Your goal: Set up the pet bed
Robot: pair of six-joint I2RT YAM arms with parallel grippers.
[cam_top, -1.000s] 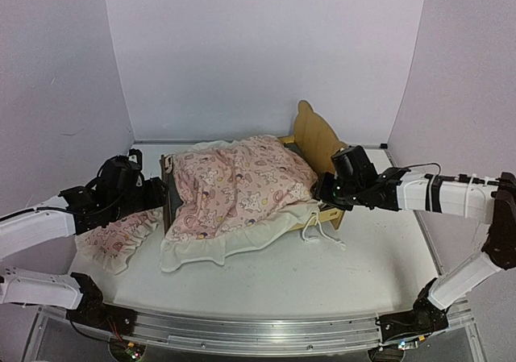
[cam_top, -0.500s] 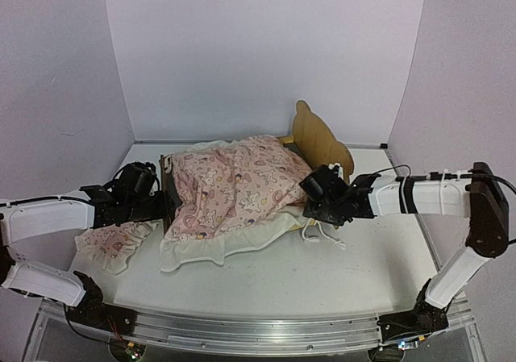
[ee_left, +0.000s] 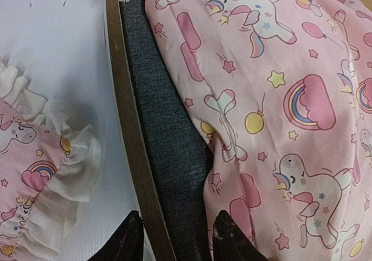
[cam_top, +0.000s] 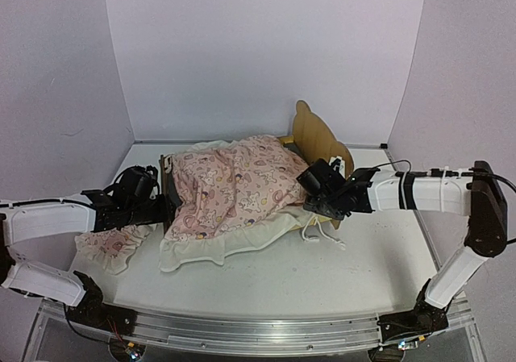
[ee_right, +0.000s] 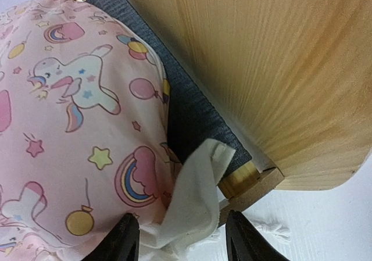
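The pet bed (cam_top: 321, 139) stands mid-table, its wavy plywood headboard (ee_right: 261, 57) at the right. A pink unicorn blanket (cam_top: 234, 181) is heaped over its dark grey mattress pad (ee_left: 165, 139). My left gripper (cam_top: 167, 205) is at the foot end. In the left wrist view it (ee_left: 180, 214) is open and straddles the footboard rail (ee_left: 131, 127), the pad's edge and the blanket's hem. My right gripper (cam_top: 311, 197) is at the head corner. In the right wrist view it (ee_right: 181, 214) is open, with the blanket's white ruffle (ee_right: 195, 203) loose between the fingers.
A small pink ruffled pillow (cam_top: 113, 241) lies on the table left of the footboard, under my left arm, also showing in the left wrist view (ee_left: 35, 179). A white knotted cord (cam_top: 322, 235) trails on the table by the bed's near right corner. White walls enclose the table.
My left gripper has moved down at the footboard and its jaws have narrowed. My right gripper has turned in place at the blanket's ruffle at the head corner.
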